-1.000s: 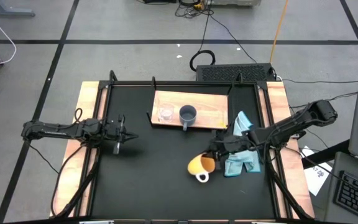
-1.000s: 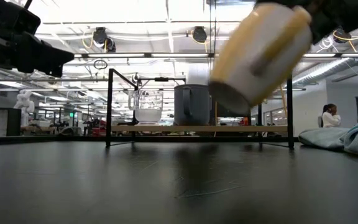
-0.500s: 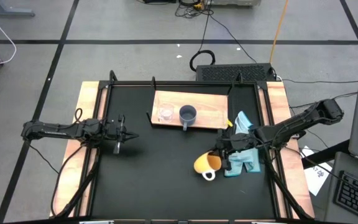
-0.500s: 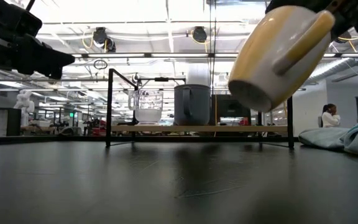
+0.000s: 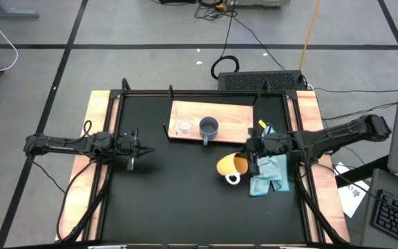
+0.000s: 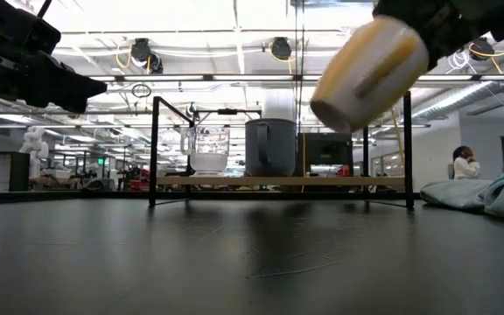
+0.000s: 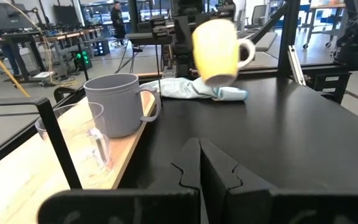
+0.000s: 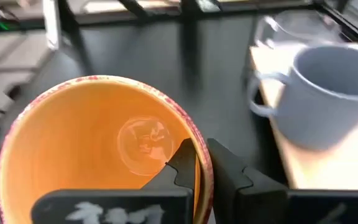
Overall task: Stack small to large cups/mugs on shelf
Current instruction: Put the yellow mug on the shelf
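The orange mug (image 5: 231, 166) with a white handle (image 5: 233, 179) hangs in the air, tilted, in my right gripper (image 5: 249, 163), right of the table's middle; it also shows in the low view (image 6: 370, 70). The clear glass cup (image 5: 183, 126) and the blue-grey mug (image 5: 209, 127) stand on the light-wood shelf (image 5: 233, 123) at the far side. My left gripper (image 5: 147, 151) is shut and empty at the left, well above the table. My right gripper pinches the orange mug's rim (image 8: 199, 163), one finger inside the mug and one outside. The fingers slant down from the table's right. The mug is lifted clear, tilted, its mouth toward the gripper and its base (image 6: 332, 115) down toward the table's left.
A light-blue cloth (image 5: 269, 173) lies on the table under the right arm, near the right edge. A black frame (image 6: 154, 149) carries the shelf above the table. The black table top (image 5: 178, 194) is bare in the middle and near side.
My right gripper has carried the orange mug up and toward the far edge and the shelf, a little toward the right. The mug stays tilted and clear of the table; its handle still points to the near side. The cloth has stayed in place.
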